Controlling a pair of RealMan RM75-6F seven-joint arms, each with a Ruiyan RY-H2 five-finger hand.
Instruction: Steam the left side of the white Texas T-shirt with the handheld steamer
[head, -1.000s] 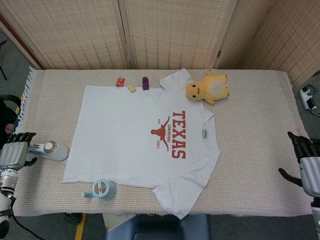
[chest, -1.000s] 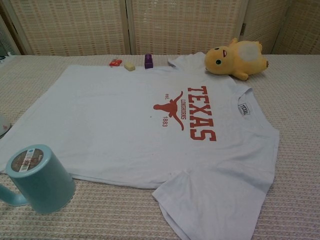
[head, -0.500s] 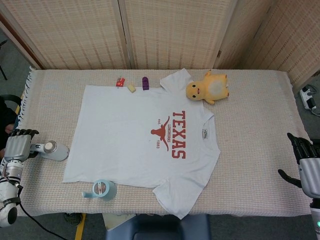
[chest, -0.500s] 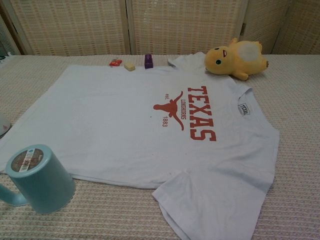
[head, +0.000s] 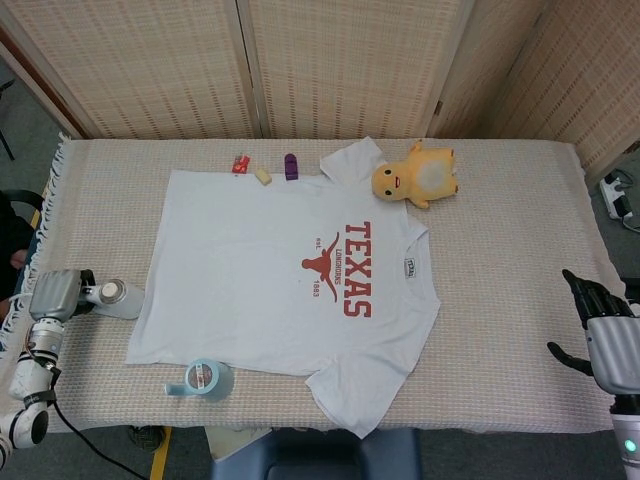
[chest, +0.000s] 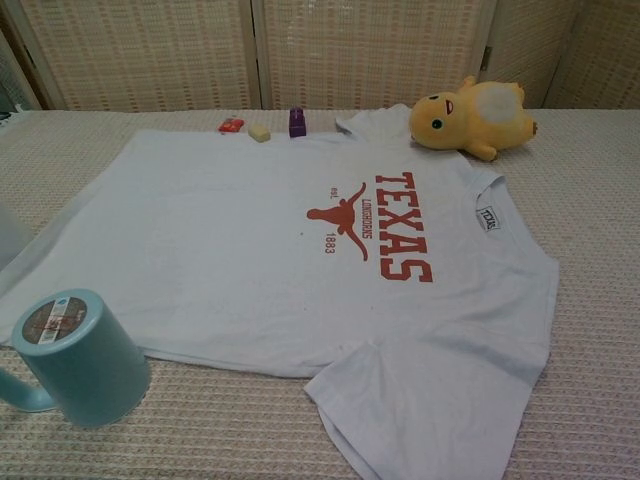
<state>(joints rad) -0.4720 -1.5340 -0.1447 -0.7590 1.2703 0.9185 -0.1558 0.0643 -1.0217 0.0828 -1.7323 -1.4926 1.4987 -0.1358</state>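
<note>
Behind the woven-cloth table (head: 520, 290), tan folding screen panels (head: 340, 65).

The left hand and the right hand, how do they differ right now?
The left hand is at the table's left edge, gripping the handheld steamer beside the white Texas T-shirt; the right hand hangs off the table's right edge, holding nothing. The left hand's fingers are closed around the steamer's handle; the right hand's fingers are spread apart. Neither hand is over the shirt.

White T-shirt (chest: 250, 250) printed in red "TEXAS", "LONGHORNS", "EST. 1883", small neck label unreadable
</note>
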